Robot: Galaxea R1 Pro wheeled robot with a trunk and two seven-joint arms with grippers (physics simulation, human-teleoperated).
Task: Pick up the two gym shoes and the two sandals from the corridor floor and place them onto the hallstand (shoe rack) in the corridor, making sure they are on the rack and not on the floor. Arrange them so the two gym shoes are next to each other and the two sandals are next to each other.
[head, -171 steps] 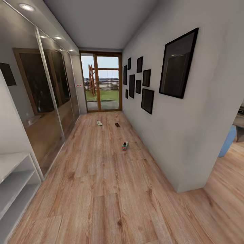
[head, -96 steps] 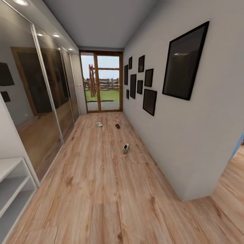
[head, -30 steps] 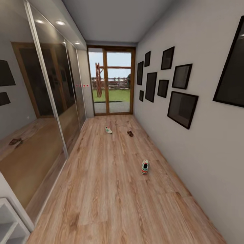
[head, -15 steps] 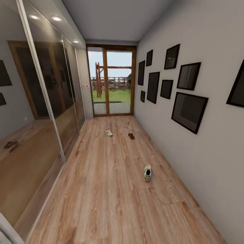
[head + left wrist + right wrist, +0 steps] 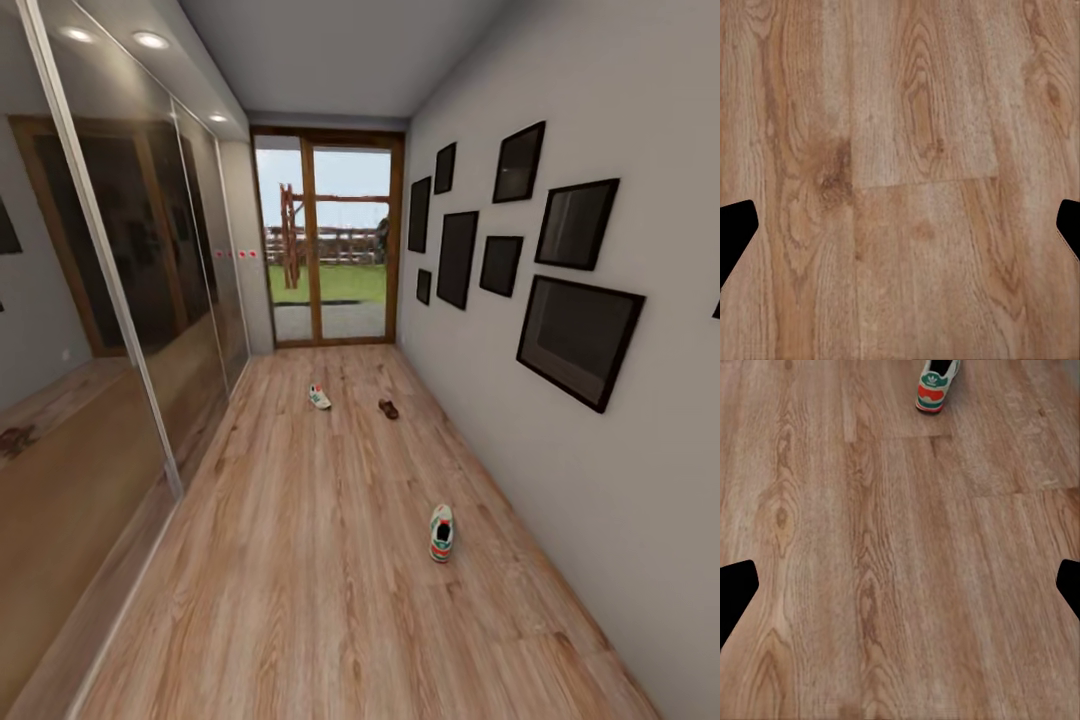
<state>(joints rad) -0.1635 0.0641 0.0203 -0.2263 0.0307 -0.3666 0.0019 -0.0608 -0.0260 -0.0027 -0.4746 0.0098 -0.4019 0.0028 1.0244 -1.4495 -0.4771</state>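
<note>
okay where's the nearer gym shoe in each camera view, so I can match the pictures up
Head view: nearer gym shoe lies on the floor, lower right of centre, near the right-hand wall.
Left wrist view: not in it.
Right wrist view: at the top edge, partly cropped.
Shared landmark: the wood-grain plank floor.

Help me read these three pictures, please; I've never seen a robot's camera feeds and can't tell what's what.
These are a simulator's renders from a wheeled robot with two arms. The wide picture comes from its head camera and looks down a corridor: wood floor, mirrored wardrobe doors on the left, black-framed pictures on the right wall, a glass door at the far end. On the floor lie a near sneaker, a far sneaker and a small brown sandal.

The other two pictures come from cameras by each claw, pointing at the floor. The black shapes at their side edges are the finger tips, wide apart, so both claws are open and hold nothing. The right one sees the near sneaker.
</note>
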